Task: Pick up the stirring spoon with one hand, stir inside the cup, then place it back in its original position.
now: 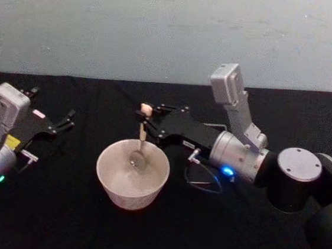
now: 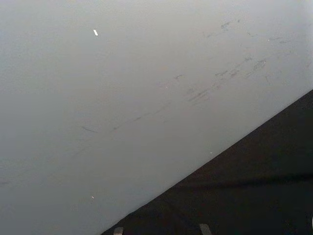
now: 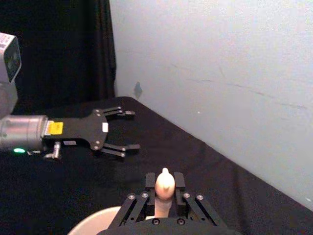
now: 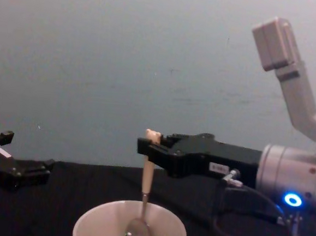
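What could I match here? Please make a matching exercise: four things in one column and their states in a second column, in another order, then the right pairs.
Things:
1. stirring spoon
2. cup
3. left gripper
4. right gripper

States:
A. jaws open, holding nothing, off to the side of the cup
B. cream-white, stands on the black table
C. jaws shut on a handle, above the cup
D. upright, its metal bowl down inside the cup

Pairs: 1-D; 2-B; 3-A; 4-C
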